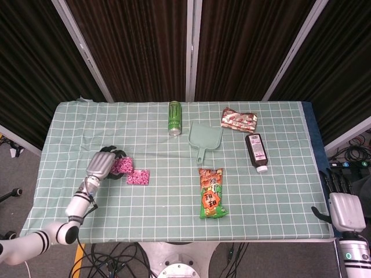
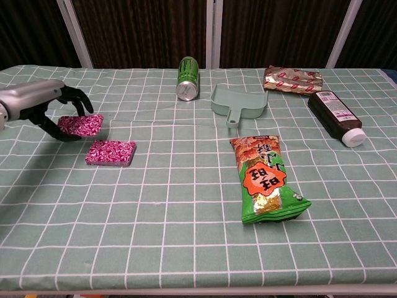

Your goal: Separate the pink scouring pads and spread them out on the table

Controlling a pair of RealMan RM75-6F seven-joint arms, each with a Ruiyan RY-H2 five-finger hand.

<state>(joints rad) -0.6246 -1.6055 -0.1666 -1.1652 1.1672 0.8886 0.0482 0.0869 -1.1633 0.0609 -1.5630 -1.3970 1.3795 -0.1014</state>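
My left hand grasps one pink scouring pad at the far left of the counter; a second pad lies flat just beside it.

The held pad sits under my curled dark fingers, tilted and lifted a little off the green checked cloth; in the head view the hand covers its left edge. The loose pad lies just to the right and nearer me, apart from the fingers. Further right I see a green can on its side, a pale green scoop, an upright-printed snack bag, a foil packet and a dark bottle. My right hand hangs off the counter's right edge, holding nothing, fingers loosely extended.
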